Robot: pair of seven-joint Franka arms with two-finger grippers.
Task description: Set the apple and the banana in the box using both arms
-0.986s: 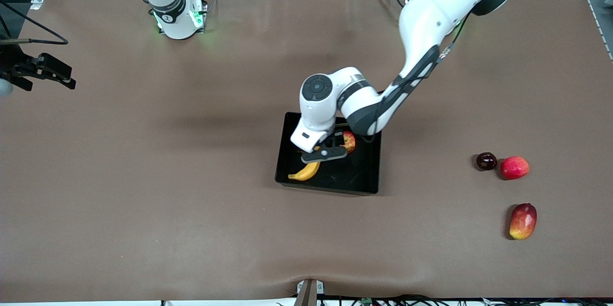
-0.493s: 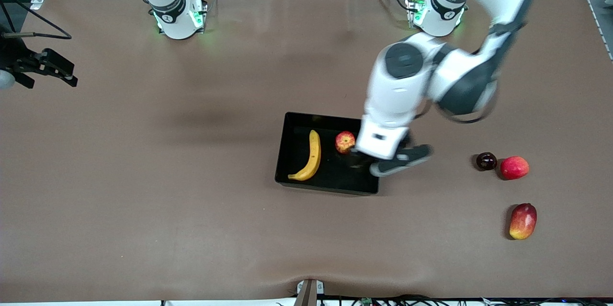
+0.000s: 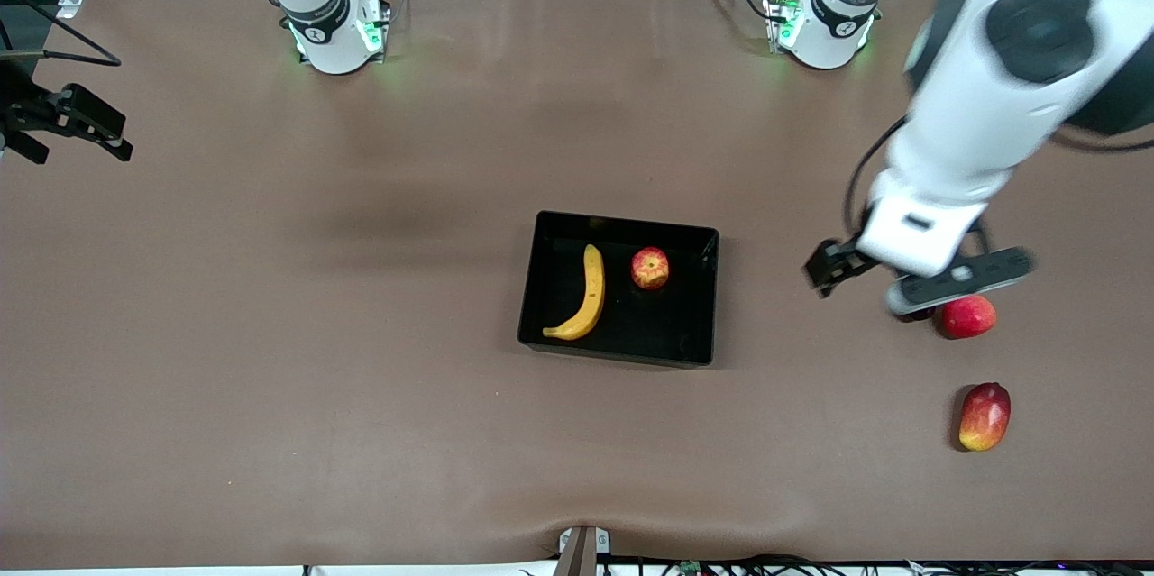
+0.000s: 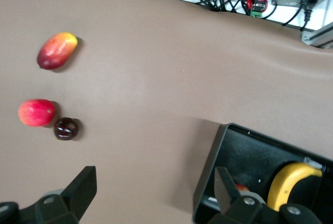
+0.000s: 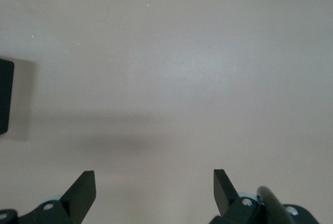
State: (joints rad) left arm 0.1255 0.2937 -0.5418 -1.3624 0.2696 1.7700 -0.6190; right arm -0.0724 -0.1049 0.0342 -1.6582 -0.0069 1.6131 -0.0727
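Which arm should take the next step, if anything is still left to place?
Neither needs to: the banana and apple already lie in the box. If one must act, left: its open gripper hangs beside the box, while the right gripper, also open, waits at the table's edge.

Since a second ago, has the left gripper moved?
Yes. The left gripper has left the box and now hangs, open, over bare table toward the left arm's end, beside the red-pink fruit.
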